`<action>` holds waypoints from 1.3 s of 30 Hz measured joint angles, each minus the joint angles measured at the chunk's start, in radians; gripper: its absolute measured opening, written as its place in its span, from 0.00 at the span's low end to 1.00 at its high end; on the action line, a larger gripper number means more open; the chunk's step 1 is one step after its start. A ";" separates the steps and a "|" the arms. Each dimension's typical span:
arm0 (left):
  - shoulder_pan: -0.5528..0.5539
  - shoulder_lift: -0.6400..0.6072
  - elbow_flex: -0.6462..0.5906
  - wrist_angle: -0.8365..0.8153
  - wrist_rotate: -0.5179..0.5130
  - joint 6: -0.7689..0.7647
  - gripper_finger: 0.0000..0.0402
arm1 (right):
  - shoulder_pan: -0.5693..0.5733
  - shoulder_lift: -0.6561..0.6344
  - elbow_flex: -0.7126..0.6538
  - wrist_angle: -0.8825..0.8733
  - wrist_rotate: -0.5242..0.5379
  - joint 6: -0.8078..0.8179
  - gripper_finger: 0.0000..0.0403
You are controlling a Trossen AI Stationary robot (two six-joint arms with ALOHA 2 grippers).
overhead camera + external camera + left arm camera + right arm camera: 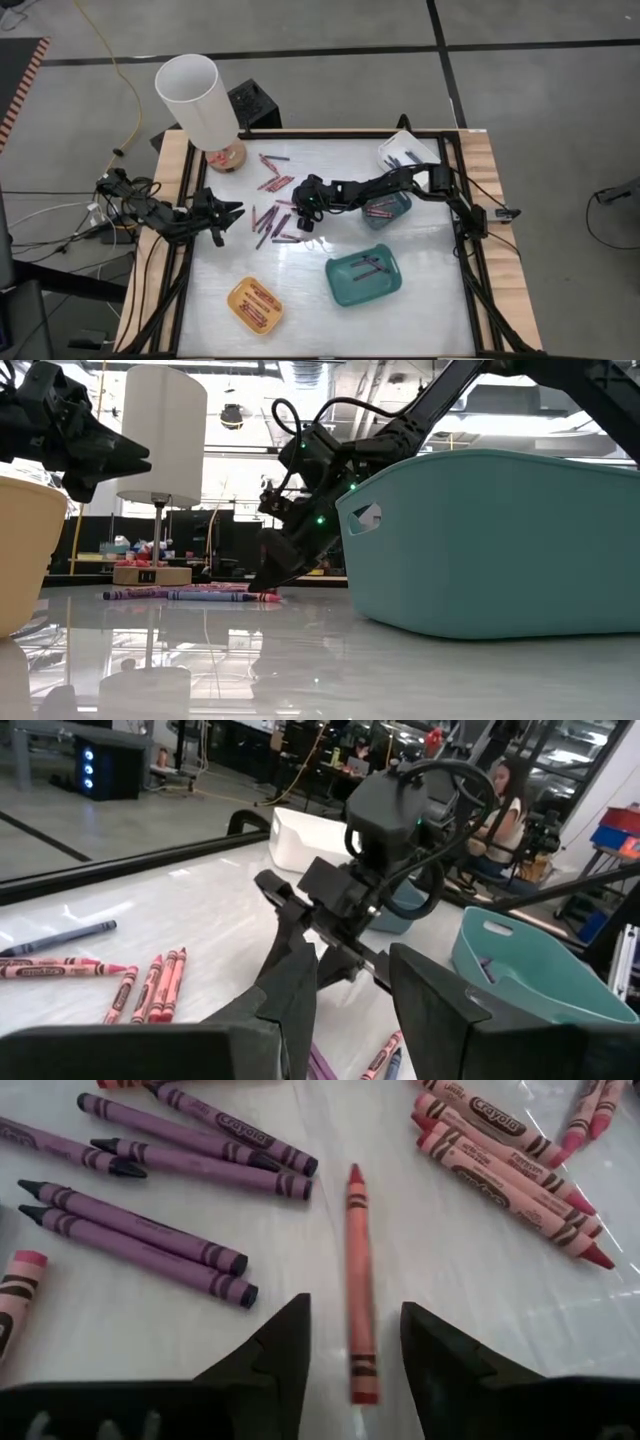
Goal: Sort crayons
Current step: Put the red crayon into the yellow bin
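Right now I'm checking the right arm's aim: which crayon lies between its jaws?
The lone red crayon, lying lengthwise in the gap between the open jaws of the right gripper; the purple crayons and pink crayons lie off to either side.

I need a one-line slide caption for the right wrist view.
Open right gripper straddles a red crayon among purple crayons.

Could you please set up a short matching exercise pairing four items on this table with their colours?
Items:
1. lampshade
2. tray nearest the left arm's side
3. tray in front of the right arm
4. crayon between the right gripper fingers

Colours:
A. teal
B. red
C. white
D. yellow

Pairs: 1-C, 2-D, 3-A, 4-B
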 joint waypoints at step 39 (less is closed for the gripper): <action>0.000 0.000 -0.001 0.001 0.001 -0.009 0.29 | 0.193 -0.102 0.021 0.065 0.103 0.036 0.01</action>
